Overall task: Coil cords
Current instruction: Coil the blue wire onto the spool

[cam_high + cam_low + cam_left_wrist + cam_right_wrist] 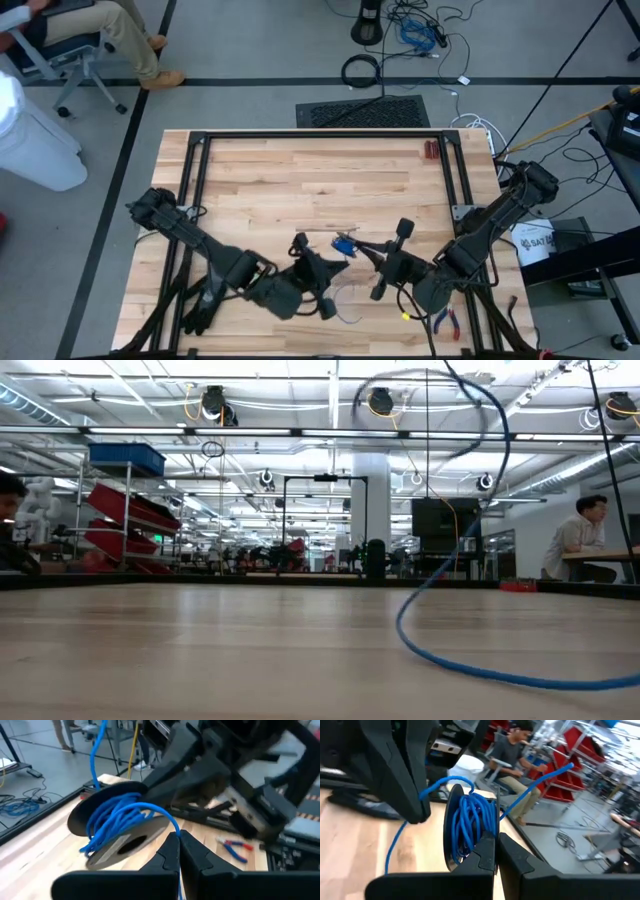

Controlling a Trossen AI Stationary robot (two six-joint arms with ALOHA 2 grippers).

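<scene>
Now, cord [120,822] coiled on spool, left pincer [179,852] pinching its strand

far tabletop [320,170] bare, pliers [447,322] near edge

You can read almost nothing here. Only lettering: a white label/box [534,241] off the table's right edge, beside the right arm's base, w/ dark print starting "SAT"; the rest is cut off or too small. Nothing legible on the tabletop, the arms or the spool in either wrist view. Low view: shelves, bins and monitors in the room behind carry no text you can make out.
</scene>
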